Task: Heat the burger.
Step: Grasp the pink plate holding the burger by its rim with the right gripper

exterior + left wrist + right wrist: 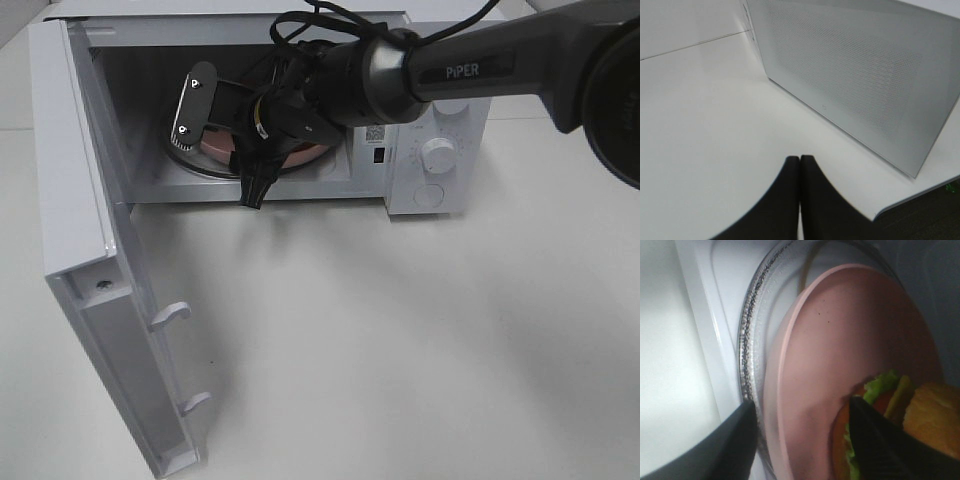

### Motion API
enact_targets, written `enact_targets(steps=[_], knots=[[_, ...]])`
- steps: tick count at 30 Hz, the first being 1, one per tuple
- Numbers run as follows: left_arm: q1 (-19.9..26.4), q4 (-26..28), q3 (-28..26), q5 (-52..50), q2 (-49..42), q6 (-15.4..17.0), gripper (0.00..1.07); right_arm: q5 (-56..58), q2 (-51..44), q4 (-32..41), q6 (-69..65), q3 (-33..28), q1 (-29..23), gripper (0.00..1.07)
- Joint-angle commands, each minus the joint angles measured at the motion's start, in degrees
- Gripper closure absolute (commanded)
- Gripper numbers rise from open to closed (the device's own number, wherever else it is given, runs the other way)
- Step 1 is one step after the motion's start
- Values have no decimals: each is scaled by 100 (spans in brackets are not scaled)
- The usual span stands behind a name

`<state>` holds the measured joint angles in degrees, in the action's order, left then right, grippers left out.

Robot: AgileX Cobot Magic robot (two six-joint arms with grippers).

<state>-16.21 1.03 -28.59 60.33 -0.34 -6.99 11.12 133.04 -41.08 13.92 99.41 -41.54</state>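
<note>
At the far left of the exterior high view, the microwave door is swung fully open over the white table. The left fingers are seen pressed together with nothing between them, well above the table beside that door. Further right, the microwave cavity is entered by the right arm. Inside, a pink plate is set on the glass turntable. The right fingers are spread apart astride the plate's rim, one outside it, one over it beside the burger, which lies on the plate. Whether the rim is touched cannot be told.
</note>
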Motion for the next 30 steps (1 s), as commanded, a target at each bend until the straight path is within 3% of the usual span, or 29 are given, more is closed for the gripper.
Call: enact_targets(steps=[1,30], knots=[[6,0,11,-74,-109,23,106,-120,23,-23,-40,52,6,53],[6,0,11,-74,-109,23,106,-223,390,149,-34,46,11,54]])
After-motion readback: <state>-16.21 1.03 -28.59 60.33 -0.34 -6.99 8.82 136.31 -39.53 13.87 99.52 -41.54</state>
